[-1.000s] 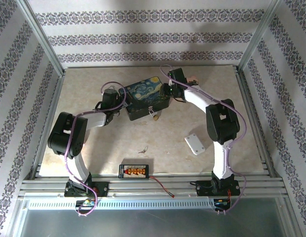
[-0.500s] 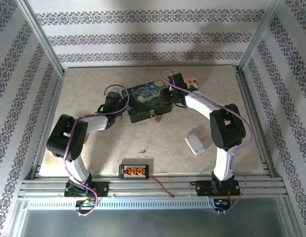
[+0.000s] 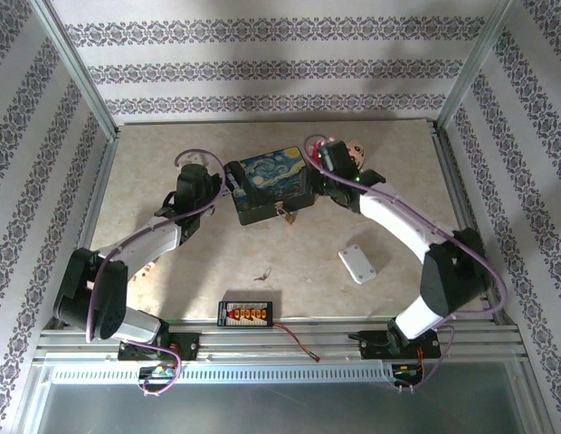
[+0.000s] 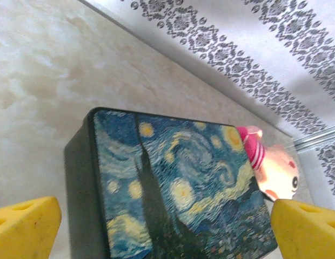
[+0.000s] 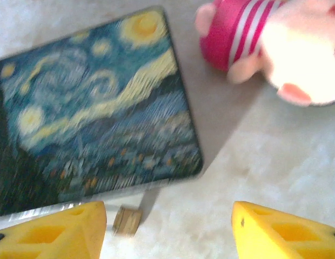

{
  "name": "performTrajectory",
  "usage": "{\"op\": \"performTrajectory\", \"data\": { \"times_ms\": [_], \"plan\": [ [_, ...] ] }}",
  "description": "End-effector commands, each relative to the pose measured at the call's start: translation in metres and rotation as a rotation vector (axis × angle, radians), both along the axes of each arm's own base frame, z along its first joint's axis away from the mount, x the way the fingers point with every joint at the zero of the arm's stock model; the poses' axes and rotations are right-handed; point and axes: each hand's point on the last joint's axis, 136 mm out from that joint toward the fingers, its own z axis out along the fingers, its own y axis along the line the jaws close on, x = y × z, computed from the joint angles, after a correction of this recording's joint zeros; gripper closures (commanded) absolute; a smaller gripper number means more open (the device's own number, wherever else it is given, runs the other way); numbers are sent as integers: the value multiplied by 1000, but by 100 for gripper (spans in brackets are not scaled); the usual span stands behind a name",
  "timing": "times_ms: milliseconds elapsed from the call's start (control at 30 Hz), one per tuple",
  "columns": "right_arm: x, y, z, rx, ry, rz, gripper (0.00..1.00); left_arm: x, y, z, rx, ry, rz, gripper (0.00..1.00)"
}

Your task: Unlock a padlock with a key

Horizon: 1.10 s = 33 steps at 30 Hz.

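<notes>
The small brass padlock [image 3: 285, 215] hangs at the front of a dark box with a starry-night lid [image 3: 267, 179]; it also shows as a blurred brass block [image 5: 127, 220] just below the box edge [image 5: 92, 108]. A tiny thin metal piece, probably the key [image 3: 261, 272], lies on the table in front of the box. My left gripper [image 3: 228, 178] is at the box's left end, open, its yellow fingers [image 4: 21, 226] wide on either side of the lid [image 4: 178, 199]. My right gripper [image 3: 309, 185] is at the box's right end, open and empty, with one finger [image 5: 54, 232] next to the padlock.
A pink plush doll [image 3: 353, 149] lies behind the right gripper, close to the box's far right corner [image 5: 286, 48]. A white plastic block [image 3: 357, 263] lies to the right of centre. A black connector board [image 3: 247, 313] and a red-black wire [image 3: 299, 339] sit at the near edge.
Both grippers have opened wider at the box's ends. Both arms have stretched out, elbows dropping toward the near edge. The doll is still partly hidden behind the right arm.
</notes>
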Motion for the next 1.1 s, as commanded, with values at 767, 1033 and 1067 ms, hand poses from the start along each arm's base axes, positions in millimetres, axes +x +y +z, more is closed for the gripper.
{"op": "performTrajectory", "data": {
  "times_ms": [767,1033,1067],
  "plan": [
    [-179,138,-122,-29,400,511,61,-63,44,-47,64,127,97,1],
    [-179,143,-139,-93,438,522,63,-66,54,-47,88,126,137,1],
    [-179,143,-140,-98,442,523,63,-67,55,-47,89,126,140,1]
  ]
}}
